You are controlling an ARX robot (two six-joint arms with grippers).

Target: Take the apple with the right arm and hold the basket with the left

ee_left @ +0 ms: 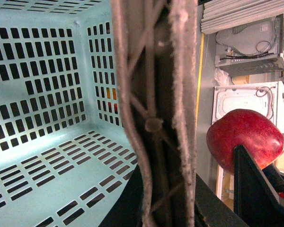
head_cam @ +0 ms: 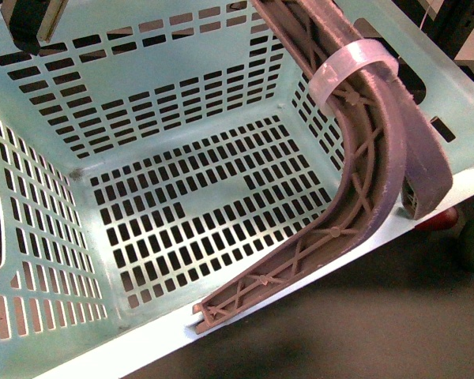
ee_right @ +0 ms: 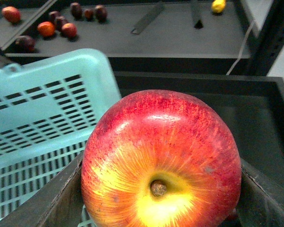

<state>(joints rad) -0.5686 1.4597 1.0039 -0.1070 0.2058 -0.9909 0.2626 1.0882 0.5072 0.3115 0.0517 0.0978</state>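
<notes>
Both grippers loaded.
The left gripper clamps the basket handle; the right gripper pinches the apple.

The basket is pale turquoise all over, its walls and floor patterned with neat rows of small rectangular slots that read dark against the plastic. Its handle is brown-grey, with a criss-cross lattice of ribs on the inner face, and a clear, whitish band wraps round it. The apple is deep red, finely streaked, fading to a yellow-orange patch around its brown stem. The table is dark grey. On the grey shelf lie small fruits in red, orange and dark maroon, and one yellow fruit.
</notes>
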